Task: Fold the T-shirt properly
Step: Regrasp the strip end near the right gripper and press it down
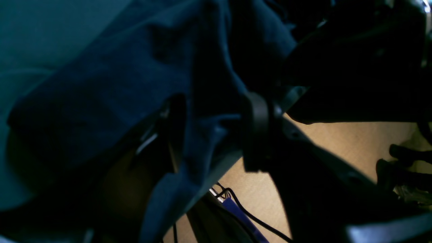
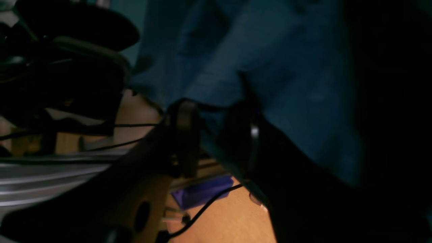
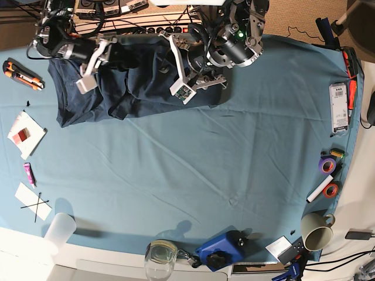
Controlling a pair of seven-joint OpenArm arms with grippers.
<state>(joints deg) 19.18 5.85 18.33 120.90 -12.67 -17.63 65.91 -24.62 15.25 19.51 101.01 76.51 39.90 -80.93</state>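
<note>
At the table's far edge, both grippers, left (image 1: pixel 216 131) and right (image 2: pixel 219 135), are part open at the rumpled dark slate-blue cotton T-shirt (image 3: pixel 135 82) mid-fold; next, spreading flat seems required.

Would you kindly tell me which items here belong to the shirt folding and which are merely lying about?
Part of the job: T-shirt; left gripper and right gripper, each with jaws part open at its cloth.

Lying about: mug, tape rolls, box cutter, plastic cup, tablecloth.
</note>
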